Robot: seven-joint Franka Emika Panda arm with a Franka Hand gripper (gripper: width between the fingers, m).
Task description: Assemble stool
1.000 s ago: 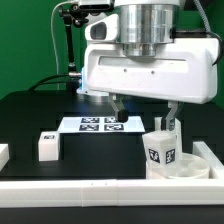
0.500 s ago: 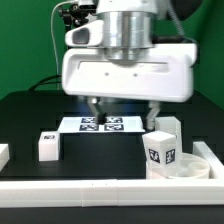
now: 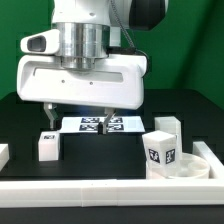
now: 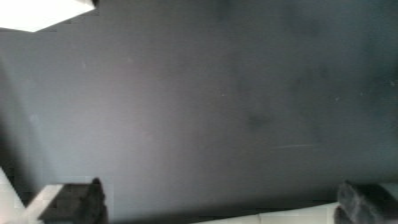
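Seat (image 3: 190, 167) carries 2 legs (image 3: 160, 150), seemingly fitted. 1 loose leg (image 3: 47, 146) lies on table (image 3: 110, 160), unmounted. Pincer (image 3: 78, 112) open, empty.

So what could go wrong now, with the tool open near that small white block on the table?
The tool hangs open, neither finger over the leg; dropping straight down, it might close on nothing. The wrist view shows only bare table between the fingers, so the leg likely isn't centred for a grip.
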